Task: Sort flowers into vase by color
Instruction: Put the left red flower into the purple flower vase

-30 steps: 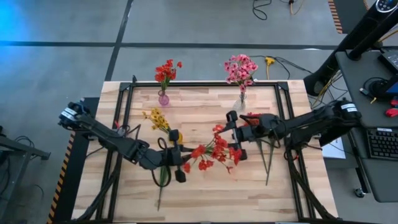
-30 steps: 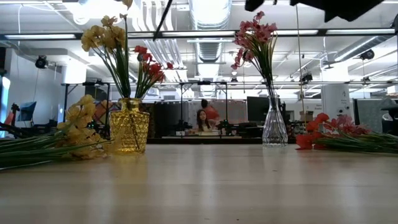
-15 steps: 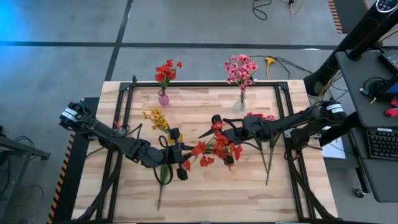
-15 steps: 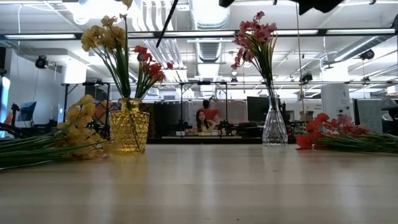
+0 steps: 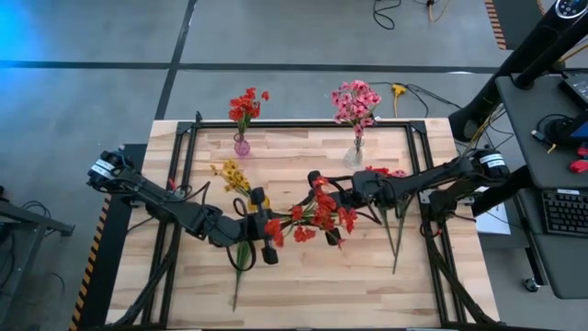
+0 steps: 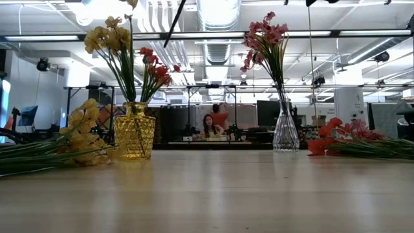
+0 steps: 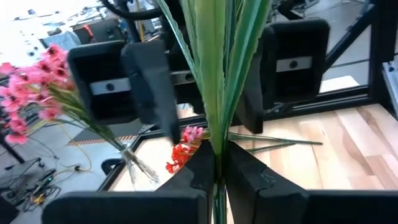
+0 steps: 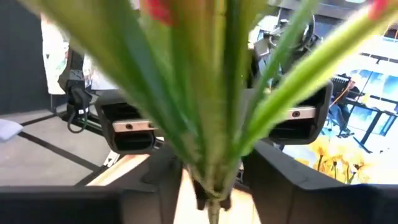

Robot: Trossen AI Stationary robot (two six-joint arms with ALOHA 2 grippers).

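Beyond the wooden table (image 5: 303, 285) lies grey concrete floor (image 5: 92, 101) crossed by dark tape lines (image 5: 276, 65), while exposed ceiling ducts (image 6: 217, 16), monitors (image 6: 268, 111) and a seated person (image 6: 209, 124) fill the open workshop.

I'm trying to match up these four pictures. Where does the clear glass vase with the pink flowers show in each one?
High view: clear vase at the table's far edge, right of centre.
Low view: vase right of centre, standing upright.
Left wrist view: vase at the left, with its pink flowers.
Right wrist view: not in it.
Shared landmark: the wooden table.
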